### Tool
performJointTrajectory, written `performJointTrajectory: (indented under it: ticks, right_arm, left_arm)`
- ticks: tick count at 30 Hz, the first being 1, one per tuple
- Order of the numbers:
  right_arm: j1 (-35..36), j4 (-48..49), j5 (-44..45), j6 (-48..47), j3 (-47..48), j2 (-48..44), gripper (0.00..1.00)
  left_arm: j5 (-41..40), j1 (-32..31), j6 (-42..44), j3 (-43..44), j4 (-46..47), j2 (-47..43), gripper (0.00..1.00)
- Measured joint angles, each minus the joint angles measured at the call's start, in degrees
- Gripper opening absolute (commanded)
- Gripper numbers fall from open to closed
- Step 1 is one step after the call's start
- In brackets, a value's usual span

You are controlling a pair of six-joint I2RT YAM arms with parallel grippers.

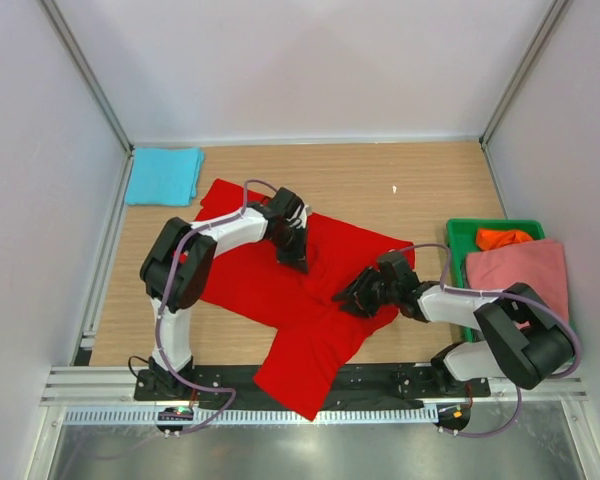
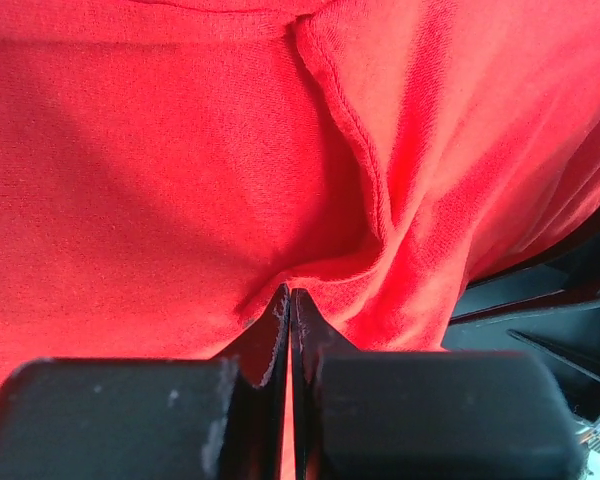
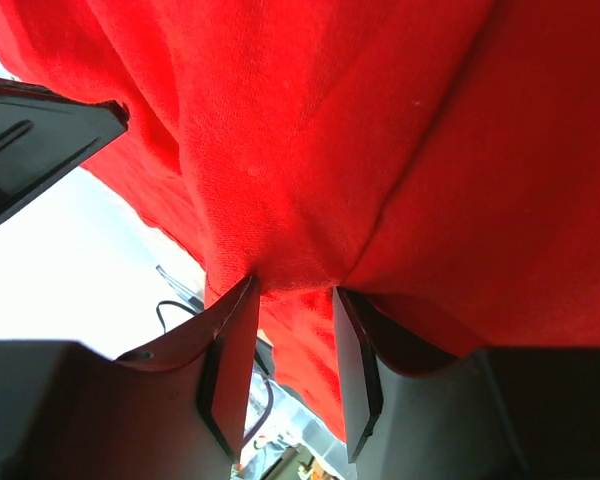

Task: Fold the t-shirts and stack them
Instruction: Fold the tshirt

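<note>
A bright red t-shirt (image 1: 260, 285) lies spread across the middle of the wooden table, and one part of it hangs over the near edge. My left gripper (image 1: 296, 256) presses down on the shirt's middle. Its jaws (image 2: 290, 293) are shut on a small pinch of the red cloth (image 2: 180, 150), which puckers into a ridge. My right gripper (image 1: 350, 297) is at the shirt's right side. Its jaws (image 3: 295, 288) stand apart, with a raised fold of red cloth (image 3: 380, 120) between the tips. A turquoise t-shirt (image 1: 163, 176) lies folded at the back left.
A green crate (image 1: 458, 234) stands at the right edge. It holds a salmon pink tee (image 1: 520, 268) and an orange one (image 1: 502, 238). Grey walls close in the table on three sides. The arm bases and a rail run along the near edge.
</note>
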Motion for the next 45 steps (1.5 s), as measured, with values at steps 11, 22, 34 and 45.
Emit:
performJointTrajectory:
  ticks: [11, 22, 34, 45]
  right_arm:
    - [0.0, -17.0, 5.0, -4.1, 1.6, -11.8, 0.60]
    - [-7.6, -36.4, 20.1, -13.7, 11.3, -16.0, 0.64]
    - [-17.2, -36.4, 27.9, -26.2, 21.8, 4.6, 0.56]
    - [-19.3, -36.3, 32.6, -38.4, 41.5, 23.8, 0.56]
  left_arm:
    - [1.0, 0.4, -0.4, 0.0, -0.1, 0.0, 0.00]
    - [-0.2, 0.5, -1.4, -1.4, -0.9, -4.9, 0.46]
    - [-11.6, 6.9, 2.3, -7.0, -2.8, -5.9, 0.34]
    - [-9.2, 4.0, -8.5, -12.3, 3.7, -8.5, 0.33]
